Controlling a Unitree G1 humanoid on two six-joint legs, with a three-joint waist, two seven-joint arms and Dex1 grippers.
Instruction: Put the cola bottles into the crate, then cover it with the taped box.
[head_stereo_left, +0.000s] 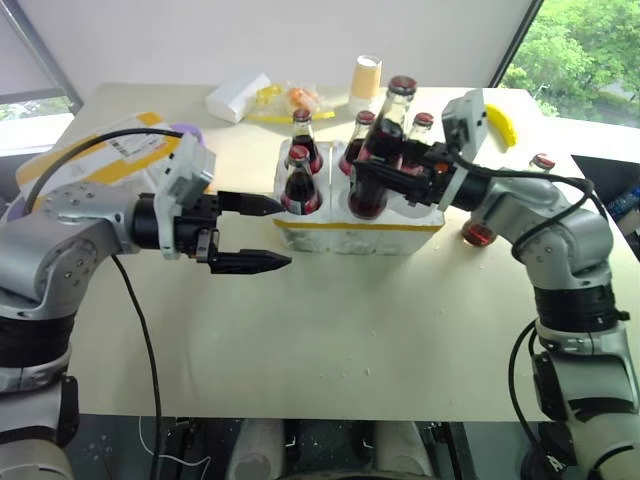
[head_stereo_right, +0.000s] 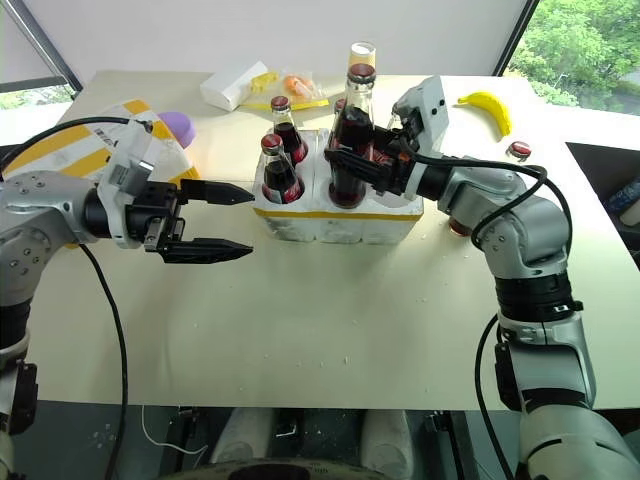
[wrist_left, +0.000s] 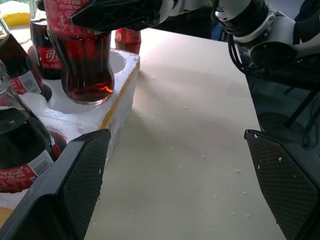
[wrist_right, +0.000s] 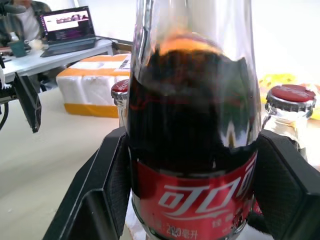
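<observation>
The crate (head_stereo_left: 345, 236), a low white styrofoam block with a yellow strip, sits mid-table with several cola bottles (head_stereo_left: 300, 186) standing in its wells. My right gripper (head_stereo_left: 385, 178) is shut on another cola bottle (wrist_right: 192, 150), held upright over the crate's near middle well. My left gripper (head_stereo_left: 252, 235) stands open and empty just left of the crate, its fingers (wrist_left: 65, 190) level and pointing at the crate. The taped box (head_stereo_left: 110, 155) lies at the table's far left behind my left arm. One more cola bottle (head_stereo_left: 541, 161) stands on the table to the right.
Behind the crate are a small white box (head_stereo_left: 238, 96), snack packets (head_stereo_left: 290, 100) and a paper cup (head_stereo_left: 366, 78). A banana (head_stereo_left: 503, 122) lies at the back right. A bottle base (head_stereo_left: 478, 235) shows behind my right forearm. A person sits at a laptop (wrist_right: 67, 25) beyond the table.
</observation>
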